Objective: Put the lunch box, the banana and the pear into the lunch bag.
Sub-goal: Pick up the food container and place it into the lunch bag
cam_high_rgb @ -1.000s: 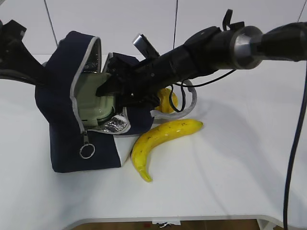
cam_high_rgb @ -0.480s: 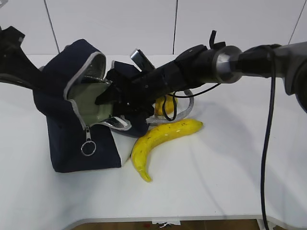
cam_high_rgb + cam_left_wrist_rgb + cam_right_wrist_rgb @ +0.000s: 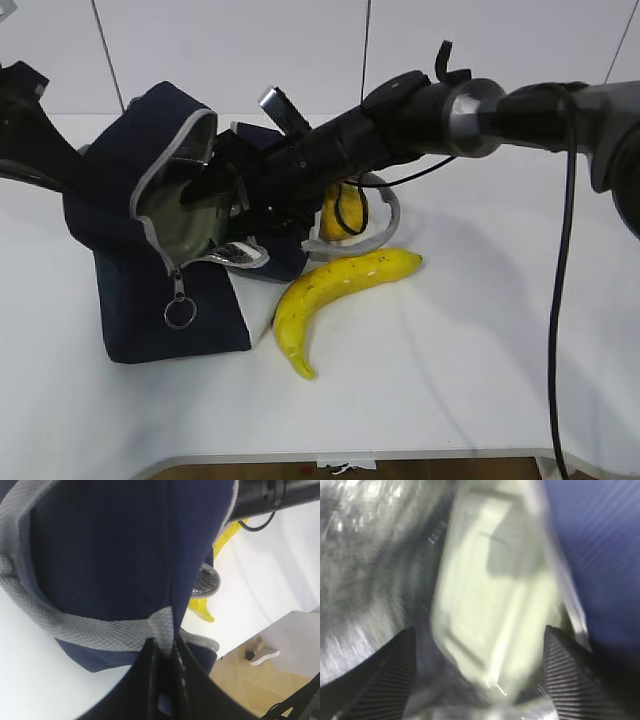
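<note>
The navy lunch bag (image 3: 150, 300) stands at the left with its zipped mouth gaping toward the right. Inside the mouth lies the sage-green lunch box (image 3: 185, 228). My right gripper (image 3: 212, 190) reaches into that mouth. In the right wrist view its fingers (image 3: 395, 670) stand wide apart around the blurred lunch box (image 3: 495, 590), with a gap on the left side. My left gripper (image 3: 164, 642) is shut on the bag's grey strap (image 3: 100, 632). The banana (image 3: 335, 288) lies on the table beside the bag. The pear (image 3: 333, 213) sits behind it, partly hidden by the right arm.
The bag's other grey strap (image 3: 375, 235) loops round the pear. The right arm's black cable (image 3: 558, 300) hangs down at the right. The table's front edge (image 3: 400, 458) runs close below the banana. My left arm (image 3: 35, 125) comes in from the far left.
My right gripper has pushed deeper into the bag and its jaws have spread, letting go of the lunch box. The bag's top has leaned a little to the left.
</note>
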